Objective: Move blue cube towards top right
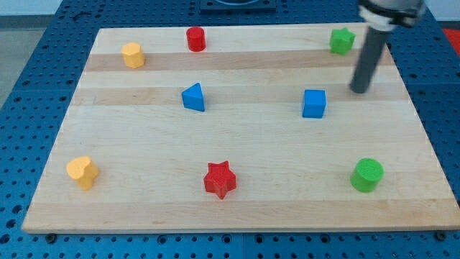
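The small blue plastic cube (314,103) sits right of centre on the pale wooden worktop (237,201). It looks light, rigid and ready to slide; best pushed on its lower-left face. My tip (357,91), a bare rod without fingers, stands just up-right of it, apart.

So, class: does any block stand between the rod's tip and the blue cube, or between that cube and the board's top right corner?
Nothing visible does. My tip sits just up and to the view's right of the blue cube, with bare wood between them. The green star stands above the cube, left of a straight path to that corner.
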